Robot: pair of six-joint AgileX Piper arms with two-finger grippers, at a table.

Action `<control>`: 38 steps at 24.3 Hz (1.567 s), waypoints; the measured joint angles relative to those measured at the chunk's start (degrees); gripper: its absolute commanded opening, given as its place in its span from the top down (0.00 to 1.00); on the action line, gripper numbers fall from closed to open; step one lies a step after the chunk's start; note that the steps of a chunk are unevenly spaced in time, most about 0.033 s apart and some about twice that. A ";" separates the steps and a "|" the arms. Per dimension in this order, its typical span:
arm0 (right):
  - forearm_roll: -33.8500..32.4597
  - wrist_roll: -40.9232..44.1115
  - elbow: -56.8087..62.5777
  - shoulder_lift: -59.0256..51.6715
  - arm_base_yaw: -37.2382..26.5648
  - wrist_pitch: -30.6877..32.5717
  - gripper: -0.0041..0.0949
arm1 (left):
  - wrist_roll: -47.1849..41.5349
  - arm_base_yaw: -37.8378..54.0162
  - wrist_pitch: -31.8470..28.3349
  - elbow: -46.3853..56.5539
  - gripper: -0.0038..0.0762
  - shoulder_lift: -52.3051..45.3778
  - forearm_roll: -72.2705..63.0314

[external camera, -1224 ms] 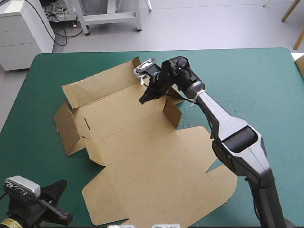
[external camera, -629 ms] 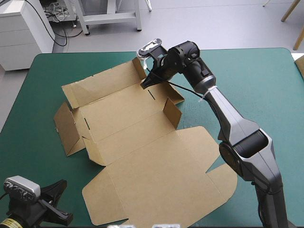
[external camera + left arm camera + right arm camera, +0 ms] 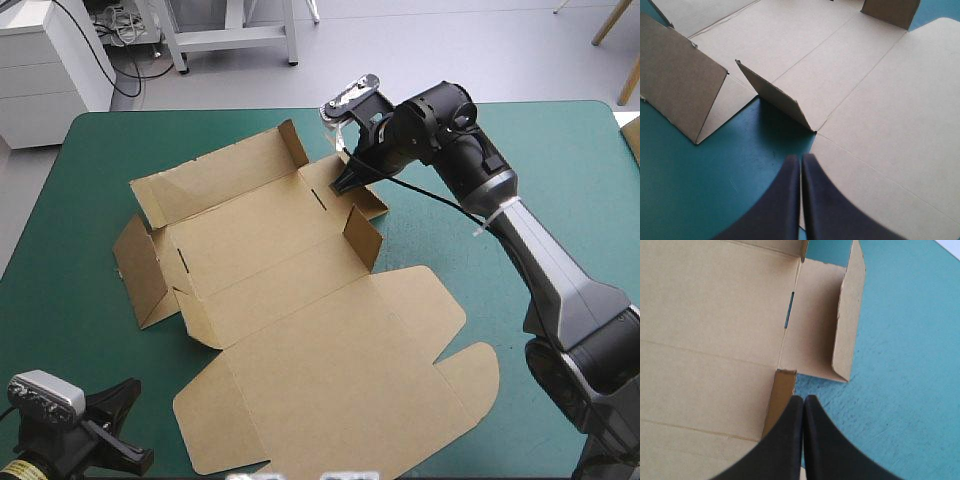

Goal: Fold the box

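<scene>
We found the box (image 3: 300,310) lying opened out on the teal-green cover (image 3: 540,170), left of the table's middle. Its broad lid panel was flat toward the near edge and several flaps were raised. Only the high view gave us the whole layout. The right gripper (image 3: 337,187) hung over the box's far right part, near a small upright flap (image 3: 362,236). The left gripper (image 3: 118,432) sat well apart from it at the table's near left corner, and from above we could not read its fingers. The wrist views settled the matter. The right arm's black fingers (image 3: 790,440) met in one pointed arch with nothing between them, their tip just beside the small upright flap. Ahead of them we saw a narrow slot (image 3: 789,310) cut on a fold line, and beside it an end flap (image 3: 847,315) tilted up against the cover. The left arm's fingers were likewise pressed together and empty, their tip at the board's near left edge. Ahead of them stood a low corner flap (image 3: 775,102) and, farther left, a leaning side wall (image 3: 682,95).
</scene>
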 measured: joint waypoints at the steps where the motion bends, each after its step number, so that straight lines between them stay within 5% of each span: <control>1: -0.04 0.00 1.11 -0.34 0.00 0.00 0.98 | 0.00 0.00 0.00 0.00 0.96 0.00 0.00; 15: -1.69 -0.06 11.58 -1.86 0.00 -0.32 0.92 | 0.00 0.00 0.00 0.00 0.96 0.00 0.09; 21: -1.63 -2.08 11.74 -1.86 0.00 -0.44 0.39 | 0.00 0.00 0.00 0.00 0.96 0.00 0.09; 38: 0.70 -2.19 12.36 5.86 0.00 -0.88 0.39 | 0.00 0.00 0.00 0.00 0.96 0.00 0.08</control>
